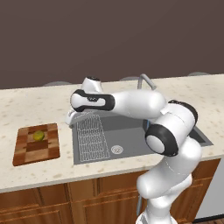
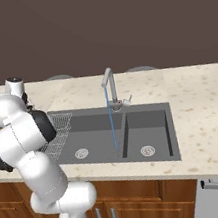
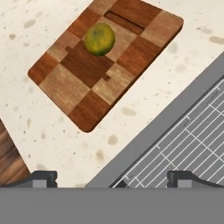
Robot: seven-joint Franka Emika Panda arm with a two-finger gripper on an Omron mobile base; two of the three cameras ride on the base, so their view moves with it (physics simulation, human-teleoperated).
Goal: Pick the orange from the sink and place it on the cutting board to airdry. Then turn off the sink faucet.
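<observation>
On speckled countertop (image 1: 39,105), dark sink (image 2: 149,121) with wire drainer (image 1: 92,135), faucet (image 2: 109,88) running a thin stream. Checkered cutting board (image 3: 105,61) left of sink holds the orange (image 3: 99,38). Gripper (image 3: 111,179) spread wide, empty, seemingly over sink's left rim.

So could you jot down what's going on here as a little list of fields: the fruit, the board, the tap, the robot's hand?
fruit: small round yellow-green orange, resting on the board
board: checkered wooden cutting board, on the speckled counter left of the sink
sink: dark grey double basin with wire-grid drainer
tap: slim grey gooseneck faucet, water stream running
hand: two-finger gripper open, holding nothing, over the sink's edge
left to do: shut off the tap
</observation>
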